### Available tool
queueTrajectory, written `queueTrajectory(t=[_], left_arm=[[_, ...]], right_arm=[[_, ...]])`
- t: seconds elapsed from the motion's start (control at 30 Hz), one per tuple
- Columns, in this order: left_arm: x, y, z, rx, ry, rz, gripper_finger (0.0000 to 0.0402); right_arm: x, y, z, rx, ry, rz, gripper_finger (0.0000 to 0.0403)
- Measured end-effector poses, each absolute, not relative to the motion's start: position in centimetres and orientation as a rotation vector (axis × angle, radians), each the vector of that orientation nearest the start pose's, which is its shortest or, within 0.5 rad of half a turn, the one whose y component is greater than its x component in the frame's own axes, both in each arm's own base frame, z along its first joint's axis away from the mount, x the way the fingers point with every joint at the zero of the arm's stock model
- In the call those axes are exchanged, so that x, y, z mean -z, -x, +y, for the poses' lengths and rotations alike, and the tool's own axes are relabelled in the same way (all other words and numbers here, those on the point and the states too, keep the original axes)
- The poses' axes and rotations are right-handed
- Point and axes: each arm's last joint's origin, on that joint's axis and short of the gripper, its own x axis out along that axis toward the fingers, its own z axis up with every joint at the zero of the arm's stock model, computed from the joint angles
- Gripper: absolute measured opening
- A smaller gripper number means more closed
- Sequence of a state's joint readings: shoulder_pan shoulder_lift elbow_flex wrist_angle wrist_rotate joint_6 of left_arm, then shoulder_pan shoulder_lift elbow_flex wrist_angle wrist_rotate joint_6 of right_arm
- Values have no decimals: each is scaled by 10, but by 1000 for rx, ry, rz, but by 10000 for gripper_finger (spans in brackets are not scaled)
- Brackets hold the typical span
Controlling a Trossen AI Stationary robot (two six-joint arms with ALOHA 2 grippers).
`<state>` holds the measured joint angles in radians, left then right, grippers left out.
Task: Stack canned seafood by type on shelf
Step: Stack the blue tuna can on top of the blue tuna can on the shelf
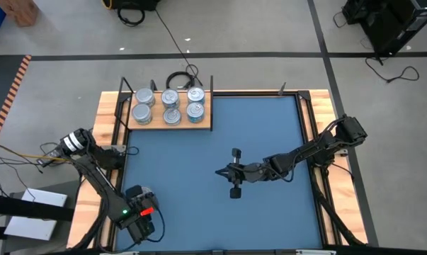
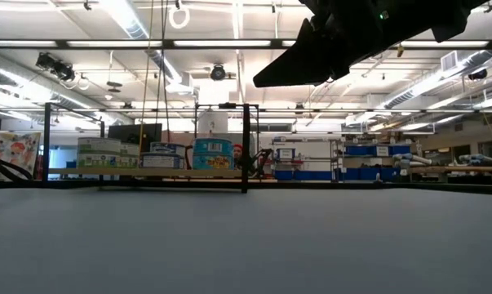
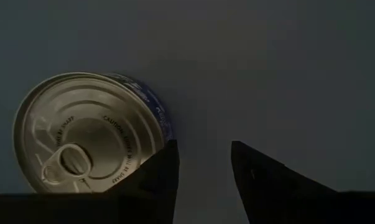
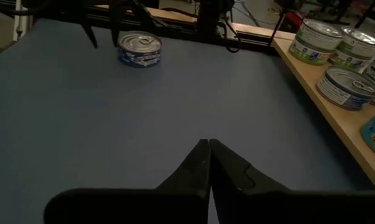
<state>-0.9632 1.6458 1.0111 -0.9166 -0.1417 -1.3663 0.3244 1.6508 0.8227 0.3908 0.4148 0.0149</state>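
From above, the left tool (image 1: 137, 205) hangs over the worktop's (image 1: 270, 127) near-left corner, while the tinned shelf (image 1: 169, 124) lies well apart. Left wrist view: its spread fingers (image 3: 159, 177) hold nothing, a lone tin (image 3: 91, 134) just beside one. Right wrist view: the right tool (image 4: 209, 146), pressed together, faces that tin (image 4: 140, 49).

The shelf (image 1: 156, 126) carries six tin tops (image 1: 171, 99) as counted from above, in two rows of three (whether any sits on another beneath it cannot be told from there). One more tin (image 3: 91, 134) stands alone on the single blue mat (image 1: 220, 212), which makes seven tins that can be counted. There is one shelf and one desk (image 1: 107, 113). Two arms reach over it, each with one pincer: the left pincer (image 3: 203, 168) and the right pincer (image 4: 209, 152), two fingers apiece.
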Motion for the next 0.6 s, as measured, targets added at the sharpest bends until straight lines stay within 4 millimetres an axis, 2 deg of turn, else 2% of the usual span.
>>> queueTrajectory(t=[0.47, 0.6], left_arm=[[-148, -163, -228, -348, 148, 1476, 150], [-148, -163, -228, -344, 147, 1482, 121]], right_arm=[[-187, -323, 96, 91, 143, 407, 11], [-187, -323, 96, 89, 151, 407, 15]])
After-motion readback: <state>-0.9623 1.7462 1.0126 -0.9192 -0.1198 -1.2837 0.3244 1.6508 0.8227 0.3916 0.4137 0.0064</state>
